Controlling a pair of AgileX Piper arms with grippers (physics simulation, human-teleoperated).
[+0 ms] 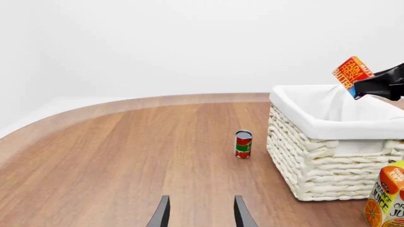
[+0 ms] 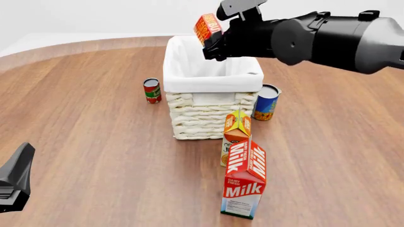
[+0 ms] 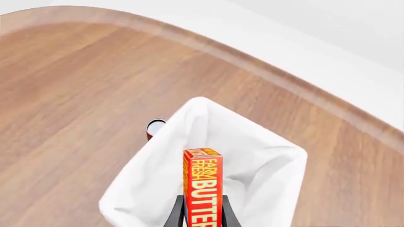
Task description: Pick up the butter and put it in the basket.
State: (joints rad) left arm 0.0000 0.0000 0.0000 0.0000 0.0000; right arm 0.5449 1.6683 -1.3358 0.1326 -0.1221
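Observation:
The butter (image 2: 207, 28) is a small red-orange box with yellow lettering. My right gripper (image 2: 213, 43) is shut on it and holds it in the air above the far part of the basket (image 2: 211, 101), a cream-white wicker basket with a white cloth liner. In the right wrist view the butter (image 3: 203, 187) stands between the fingers with the basket's liner (image 3: 265, 165) below it. In the left wrist view the butter (image 1: 352, 71) hangs over the basket (image 1: 328, 156). My left gripper (image 1: 200, 213) is open and empty, low over the table at the near left.
A small red-and-green can (image 2: 151, 90) stands left of the basket. A blue-and-orange can (image 2: 267, 102) stands at its right. An orange juice carton (image 2: 237, 135) and a tall milk carton (image 2: 245, 182) stand in front of the basket.

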